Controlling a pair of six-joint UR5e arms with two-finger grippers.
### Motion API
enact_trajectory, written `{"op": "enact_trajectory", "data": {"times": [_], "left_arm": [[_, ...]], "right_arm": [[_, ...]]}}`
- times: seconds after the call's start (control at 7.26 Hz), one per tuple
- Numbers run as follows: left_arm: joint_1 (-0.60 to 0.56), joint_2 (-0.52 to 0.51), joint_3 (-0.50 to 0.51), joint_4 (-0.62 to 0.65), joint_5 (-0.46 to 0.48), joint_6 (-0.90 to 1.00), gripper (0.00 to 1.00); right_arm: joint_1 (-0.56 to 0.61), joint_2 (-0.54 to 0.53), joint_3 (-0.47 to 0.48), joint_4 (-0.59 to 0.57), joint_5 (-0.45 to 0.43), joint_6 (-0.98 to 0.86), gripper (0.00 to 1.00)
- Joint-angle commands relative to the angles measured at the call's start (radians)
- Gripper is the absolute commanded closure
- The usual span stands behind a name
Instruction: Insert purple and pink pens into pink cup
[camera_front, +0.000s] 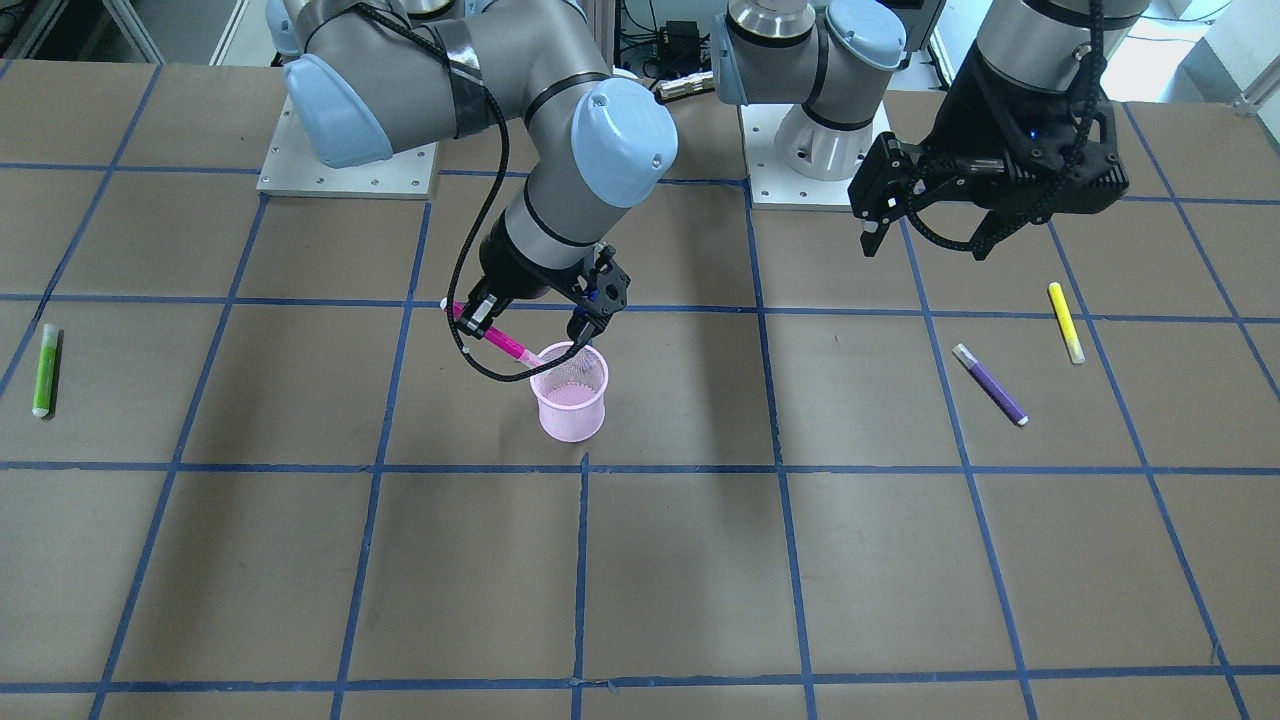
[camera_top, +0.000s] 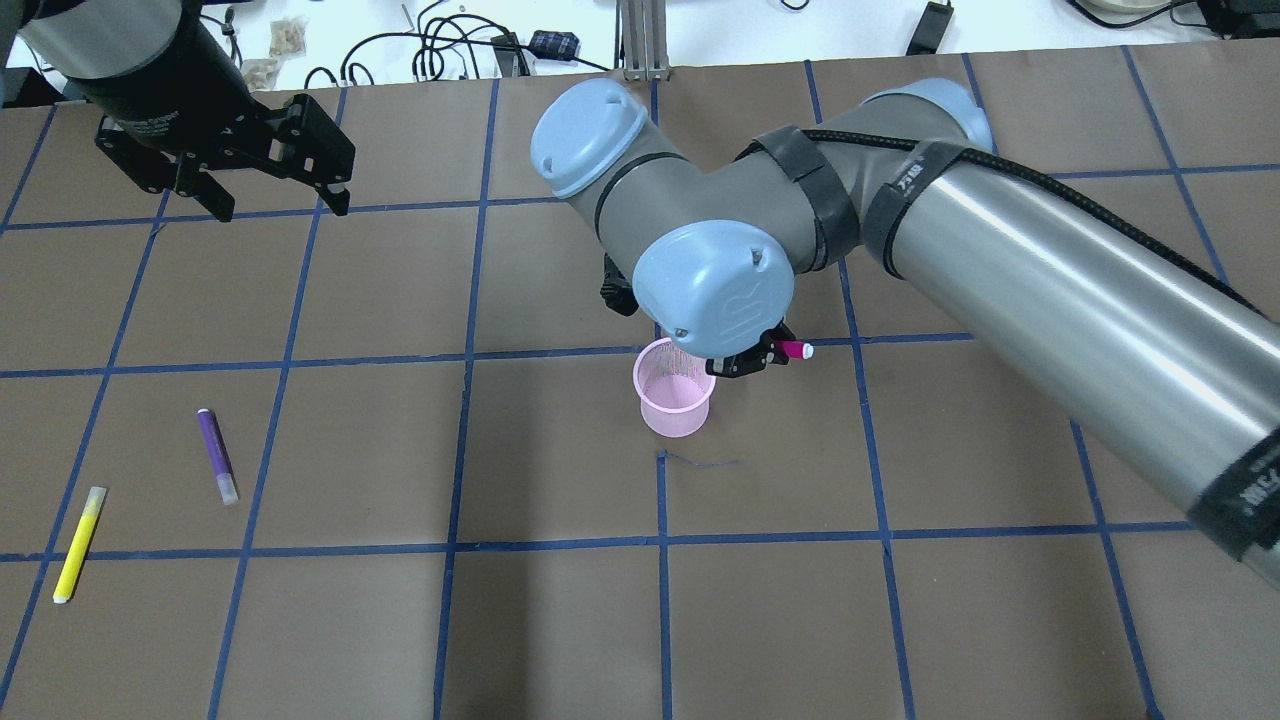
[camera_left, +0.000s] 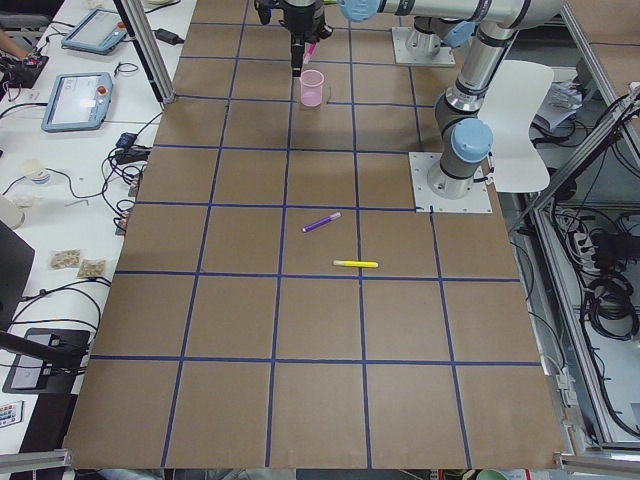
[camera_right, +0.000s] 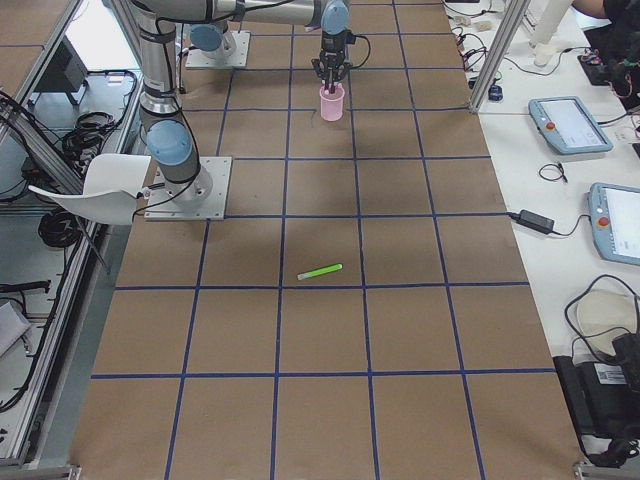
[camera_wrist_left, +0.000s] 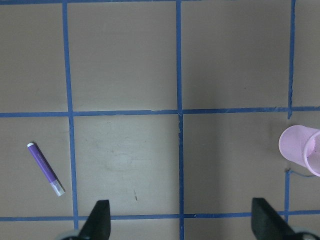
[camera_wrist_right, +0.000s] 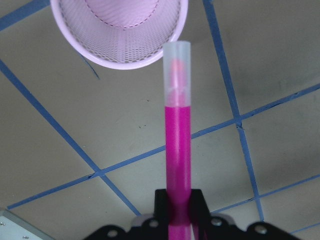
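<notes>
My right gripper (camera_front: 478, 322) is shut on the pink pen (camera_front: 503, 343) and holds it tilted, its clear-capped tip over the rim of the pink mesh cup (camera_front: 570, 396). In the right wrist view the pink pen (camera_wrist_right: 178, 135) points at the pink cup (camera_wrist_right: 120, 30), with the gripper (camera_wrist_right: 178, 216) clamped on its lower end. The purple pen (camera_front: 990, 385) lies flat on the table. My left gripper (camera_front: 927, 240) is open and empty, raised above the table behind the purple pen. The left wrist view shows the purple pen (camera_wrist_left: 45, 168) and the cup (camera_wrist_left: 302, 150).
A yellow pen (camera_front: 1066, 322) lies near the purple pen. A green pen (camera_front: 45, 370) lies far off on my right side. The table is brown with blue tape grid lines. The arm bases (camera_front: 815, 150) stand at the back.
</notes>
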Motion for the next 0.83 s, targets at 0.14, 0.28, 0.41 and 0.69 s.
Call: {"op": "enact_trajectory", "data": {"times": [0.14,0.28,0.41,0.69], "left_arm": [[0.002,0.002,-0.044,0.02,-0.003,-0.001,0.0],[0.001,0.002,-0.044,0.023,-0.003,0.001,0.0],[0.002,0.0,-0.044,0.025,-0.005,0.001,0.0],[0.002,0.002,-0.044,0.023,-0.003,0.001,0.0]], "right_arm": [[0.09,0.073,-0.003,0.011,-0.065,0.074,1.0],[0.102,0.079,-0.002,0.011,-0.066,0.076,1.0],[0.113,0.085,0.0,0.011,-0.078,0.081,1.0],[0.139,0.12,-0.003,0.011,-0.08,0.12,1.0]]}}
